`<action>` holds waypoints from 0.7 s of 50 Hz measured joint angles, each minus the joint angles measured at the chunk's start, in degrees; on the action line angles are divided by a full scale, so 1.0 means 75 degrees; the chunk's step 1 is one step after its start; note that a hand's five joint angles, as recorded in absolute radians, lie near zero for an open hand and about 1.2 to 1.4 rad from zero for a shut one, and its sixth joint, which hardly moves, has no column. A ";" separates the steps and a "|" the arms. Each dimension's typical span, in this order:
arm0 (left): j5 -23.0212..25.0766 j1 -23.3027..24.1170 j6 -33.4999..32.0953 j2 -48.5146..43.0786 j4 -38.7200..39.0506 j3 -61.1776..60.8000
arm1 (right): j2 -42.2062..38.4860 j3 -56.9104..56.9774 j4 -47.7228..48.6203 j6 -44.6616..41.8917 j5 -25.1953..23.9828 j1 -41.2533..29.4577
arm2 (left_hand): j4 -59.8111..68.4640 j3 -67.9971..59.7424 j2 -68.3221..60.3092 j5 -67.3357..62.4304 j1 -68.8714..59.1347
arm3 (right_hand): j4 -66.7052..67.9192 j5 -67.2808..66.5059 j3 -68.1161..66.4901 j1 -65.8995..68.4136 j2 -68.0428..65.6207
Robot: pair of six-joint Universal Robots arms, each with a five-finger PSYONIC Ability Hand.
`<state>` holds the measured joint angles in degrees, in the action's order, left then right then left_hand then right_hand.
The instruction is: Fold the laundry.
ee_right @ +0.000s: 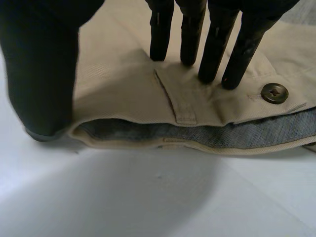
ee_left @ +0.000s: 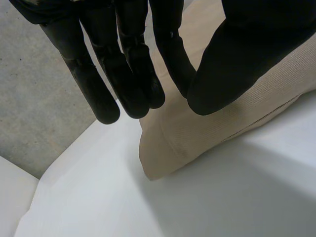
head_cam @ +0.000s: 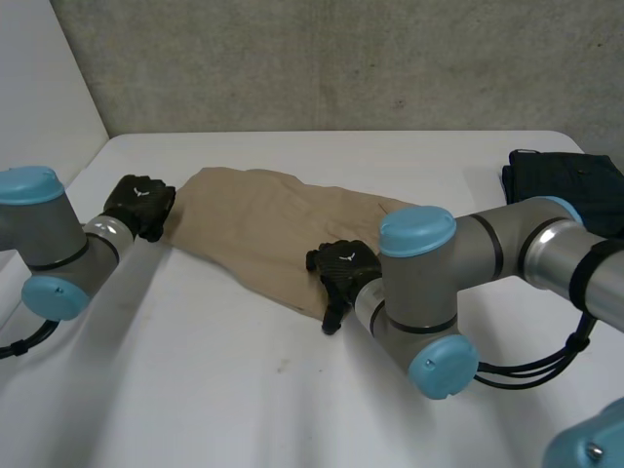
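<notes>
Beige trousers (head_cam: 263,229) lie flat across the middle of the white table (head_cam: 195,390). My left hand (head_cam: 141,203) is at their far-left end. In the left wrist view its thumb (ee_left: 247,49) is nearly closed against the straight fingers (ee_left: 133,74) above the cloth, pinching none of it. My right hand (head_cam: 341,268) rests at the near edge, on the waistband. There its straight fingers (ee_right: 217,49) press their tips onto the cloth (ee_right: 123,84) beside a belt loop (ee_right: 177,106) and a button (ee_right: 274,92). The thumb (ee_right: 44,74) stands apart at the waistband's end.
A dark folded garment (head_cam: 565,185) lies at the back right of the table. A grey wall rises behind the table's far edge. Bare white tabletop stretches in front of the trousers, under my arms.
</notes>
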<state>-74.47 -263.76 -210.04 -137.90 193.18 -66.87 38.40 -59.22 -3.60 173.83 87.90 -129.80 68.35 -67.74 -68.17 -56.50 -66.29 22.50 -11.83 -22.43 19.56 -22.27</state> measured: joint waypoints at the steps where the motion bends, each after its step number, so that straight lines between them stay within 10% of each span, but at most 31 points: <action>1: -0.0003 0.0009 0.0002 0.0012 -0.0004 -0.0007 | -0.0039 0.0036 0.0000 -0.0005 0.0013 -0.0001 | 0.0000 0.0000 0.0000 0.0000 0.0000 | 0.0039 -0.0037 -0.0038 0.0035 0.0000; 11: -0.0036 0.0054 0.0036 0.0156 -0.0025 -0.0089 | -0.0405 0.0539 0.0047 -0.0085 0.0074 0.0000 | 0.0028 -0.0024 -0.0029 0.0000 0.0000 | 0.3475 -0.2363 -0.3560 0.2544 -0.3639; 15: -0.0042 0.0059 0.0069 0.0171 -0.0022 -0.0188 | -0.0457 0.0712 0.0058 -0.0219 0.0093 0.0004 | -0.3961 0.3852 0.4090 0.3720 0.4210 | 0.6033 -0.5612 -0.5892 0.4266 -0.5809; 18: -0.0040 0.0064 0.0087 0.0194 -0.0014 -0.0300 | -0.0416 0.0774 0.0052 -0.0340 0.0176 0.0008 | -0.6155 0.5993 0.6123 0.5927 0.6095 | 0.6057 -0.5798 -0.5899 0.4336 -0.5809; 35: -0.0002 0.0114 0.0612 0.0794 -0.0027 -0.1055 | 0.0819 0.0097 0.0044 -0.0546 0.0255 0.0204 | -0.7097 0.7009 0.7050 0.6920 0.6731 | 0.6057 -0.5810 -0.5937 0.4578 -0.5919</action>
<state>-74.48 -262.90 -205.45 -131.95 192.97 -74.78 44.54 -58.49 -3.27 169.74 89.81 -128.27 15.12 -15.17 -15.29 -4.60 -15.81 67.93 -55.40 -66.95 53.89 -66.66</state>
